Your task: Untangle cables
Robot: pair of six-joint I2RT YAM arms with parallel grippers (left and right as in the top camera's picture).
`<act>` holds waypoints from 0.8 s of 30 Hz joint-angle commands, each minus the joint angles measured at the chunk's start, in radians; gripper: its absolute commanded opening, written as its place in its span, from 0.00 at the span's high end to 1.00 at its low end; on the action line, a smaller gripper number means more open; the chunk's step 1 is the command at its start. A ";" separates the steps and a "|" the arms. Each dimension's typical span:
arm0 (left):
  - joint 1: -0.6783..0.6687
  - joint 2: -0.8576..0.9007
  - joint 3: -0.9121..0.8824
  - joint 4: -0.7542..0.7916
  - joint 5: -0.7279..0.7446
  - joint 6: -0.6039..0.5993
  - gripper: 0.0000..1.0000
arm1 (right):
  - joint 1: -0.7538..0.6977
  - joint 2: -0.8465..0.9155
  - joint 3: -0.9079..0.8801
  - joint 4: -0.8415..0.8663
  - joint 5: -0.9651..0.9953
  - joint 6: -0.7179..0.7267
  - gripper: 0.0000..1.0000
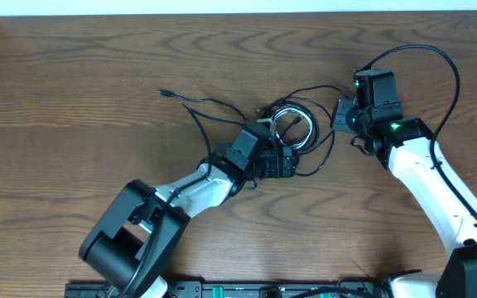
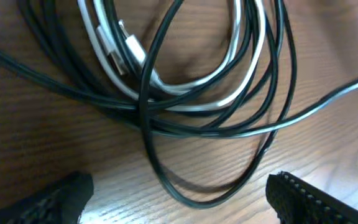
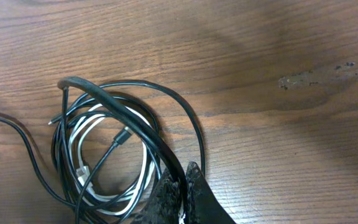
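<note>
Currently both cables lie bunched in one loose coil near the middle of the wooden table (image 1: 98, 66), between the two arms. White cable (image 1: 293, 124): short, wound in a few loops inside the coil, ringed by turns of the black cable (image 1: 205, 104). One black strand trails off to the left across the wood and ends in a small plug; other black loops spill toward the near edge and the right. Left gripper (image 1: 278, 145) sits just beside the coil on its near-left side, low over the table. Left wrist view: jaws stand wide apart, one finger (image 2: 61, 199) at each lower corner, nothing between them but bare wood and the bottom of one black loop (image 2: 166, 180), which neither finger touches. Same view shows the white cable (image 2: 185, 84) crossed over and under by several black turns, a white plug lying among them. Right gripper (image 1: 338, 116) is at the coil's right edge. Right wrist view: fingers (image 3: 166, 196) pressed together, closed on a strand of the black cable (image 3: 120, 115) that rises off the coil, arches over it and runs into the pinch. Below that strand the white loops (image 3: 143, 167) rest flat on the wood, black turns around them. A pale scuff marks the wood well to the right of the coil.
</note>
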State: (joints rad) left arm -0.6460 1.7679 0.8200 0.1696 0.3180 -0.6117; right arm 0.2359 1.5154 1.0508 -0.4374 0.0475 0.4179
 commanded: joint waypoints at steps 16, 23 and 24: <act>-0.110 0.042 0.009 0.059 -0.180 -0.018 0.43 | 0.002 -0.003 0.004 -0.009 -0.006 0.016 0.99; -0.110 0.042 0.009 0.081 -0.279 -0.019 0.61 | 0.002 -0.003 0.004 -0.035 -0.024 0.016 0.99; -0.110 0.042 0.009 0.082 -0.278 -0.019 0.71 | 0.002 -0.003 0.004 -0.035 -0.029 0.016 0.99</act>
State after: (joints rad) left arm -0.7574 1.7939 0.8200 0.2436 0.0937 -0.6292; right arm 0.2359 1.5154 1.0508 -0.4709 0.0391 0.4179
